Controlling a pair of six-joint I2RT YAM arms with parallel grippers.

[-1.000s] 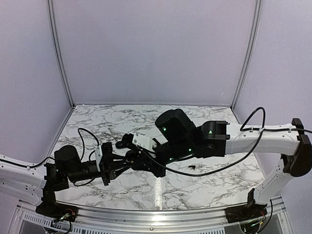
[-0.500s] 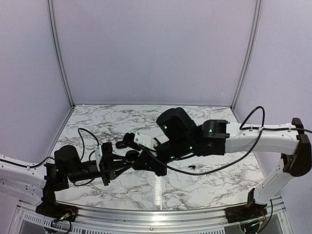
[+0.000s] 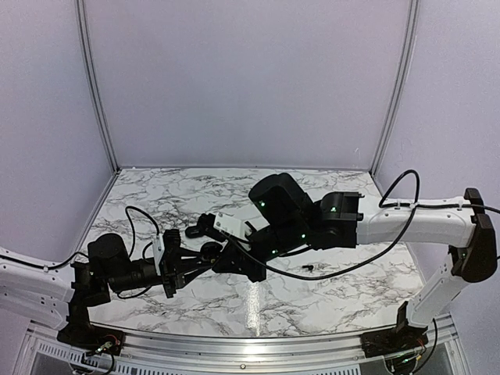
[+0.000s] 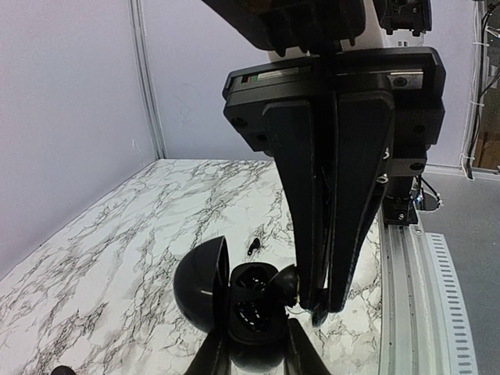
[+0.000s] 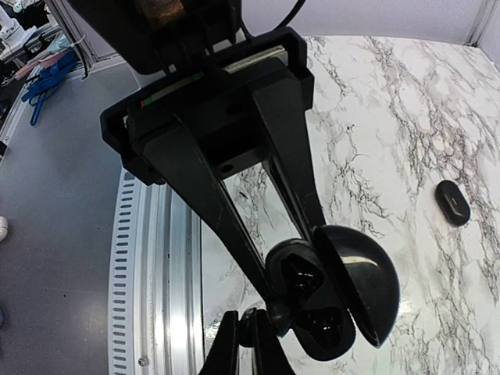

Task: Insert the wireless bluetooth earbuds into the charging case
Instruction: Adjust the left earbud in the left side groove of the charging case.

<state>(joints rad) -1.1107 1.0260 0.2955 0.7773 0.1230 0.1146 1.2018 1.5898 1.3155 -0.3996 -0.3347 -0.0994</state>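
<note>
**Earbud pinched at the rim of the open charging case**

Marble table holds the work at its middle. The left arm reaches in from the left and the right arm crosses over from the right. The left gripper is clamped on the charging case's body, with the lid swung open and the wells exposed. The right gripper comes down from above with its jaws drawn narrow. The earbud, a small glossy black bud, sits pinched at their tip.

The earbud is touching or just beside the case's near rim, so the open wells lie just to its far side. By my reading the right arm alone has to make that short shift, while the left need only hold steady. The fingers hide which way the bud's stem points. I also cannot tell whether either well is already filled, so seating may call for a small turn of the wrist.

A loose earbud lies on the table to the right of the case, well apart from both grippers. A black oval piece lies on the case's far side.
</note>
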